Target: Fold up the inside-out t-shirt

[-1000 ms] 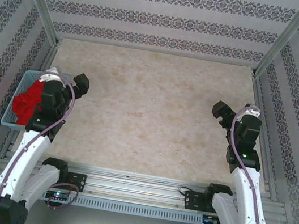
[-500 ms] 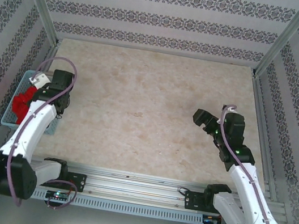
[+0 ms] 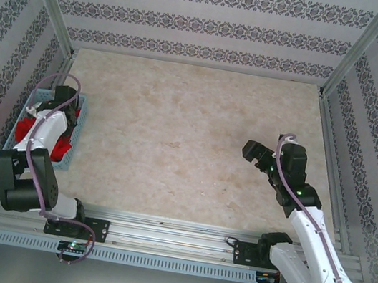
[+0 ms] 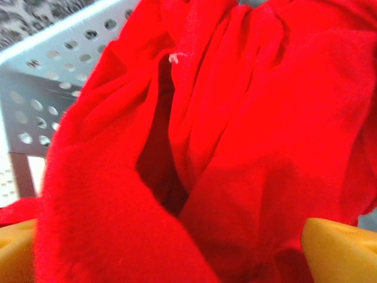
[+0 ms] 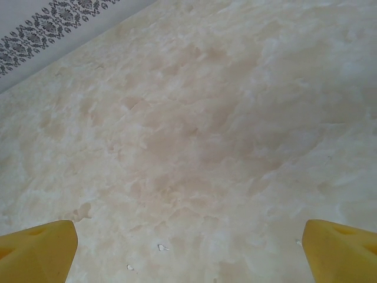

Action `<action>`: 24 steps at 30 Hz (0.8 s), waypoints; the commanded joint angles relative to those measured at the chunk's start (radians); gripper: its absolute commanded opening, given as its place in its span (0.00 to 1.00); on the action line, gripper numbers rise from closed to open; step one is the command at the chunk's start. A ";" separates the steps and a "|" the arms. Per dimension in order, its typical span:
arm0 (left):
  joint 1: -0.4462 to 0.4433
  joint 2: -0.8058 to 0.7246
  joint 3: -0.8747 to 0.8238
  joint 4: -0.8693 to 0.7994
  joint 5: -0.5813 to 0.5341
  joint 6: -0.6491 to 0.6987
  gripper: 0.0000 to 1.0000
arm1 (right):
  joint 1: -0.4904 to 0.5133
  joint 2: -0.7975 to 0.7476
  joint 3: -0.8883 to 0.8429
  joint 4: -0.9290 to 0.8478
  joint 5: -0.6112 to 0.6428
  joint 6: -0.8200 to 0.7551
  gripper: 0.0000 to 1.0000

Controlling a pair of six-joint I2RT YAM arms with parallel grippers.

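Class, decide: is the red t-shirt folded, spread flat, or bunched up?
Bunched up: the t-shirt lies crumpled in deep creases inside the basket.

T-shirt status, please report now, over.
Left gripper open over t-shirt, no grip yet. Right gripper open above table. Cloth bunched inside blue basket, basket wall close by.

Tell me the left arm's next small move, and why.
Probably close the left gripper on the t-shirt: its jaws stand open with red cloth bunched between them, and it lies crumpled in the basket, not yet lifted out.
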 commanded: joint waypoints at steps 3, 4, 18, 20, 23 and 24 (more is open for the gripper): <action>0.069 0.047 -0.047 0.116 0.141 0.000 1.00 | 0.014 -0.033 -0.018 -0.040 0.029 -0.015 0.98; 0.080 0.059 -0.053 0.130 0.165 0.001 0.99 | 0.013 -0.036 -0.018 -0.042 0.030 -0.014 0.98; 0.102 -0.009 -0.095 0.234 0.290 -0.002 0.26 | 0.015 -0.064 -0.007 -0.077 0.048 0.000 0.98; 0.100 -0.048 -0.109 0.248 0.298 -0.008 0.20 | 0.015 -0.065 -0.007 -0.077 0.049 0.003 0.98; 0.098 -0.105 -0.107 0.244 0.305 -0.007 0.08 | 0.015 -0.065 -0.003 -0.078 0.048 0.006 0.98; 0.097 -0.127 -0.101 0.243 0.310 -0.004 0.06 | 0.014 -0.065 -0.002 -0.078 0.047 0.006 0.98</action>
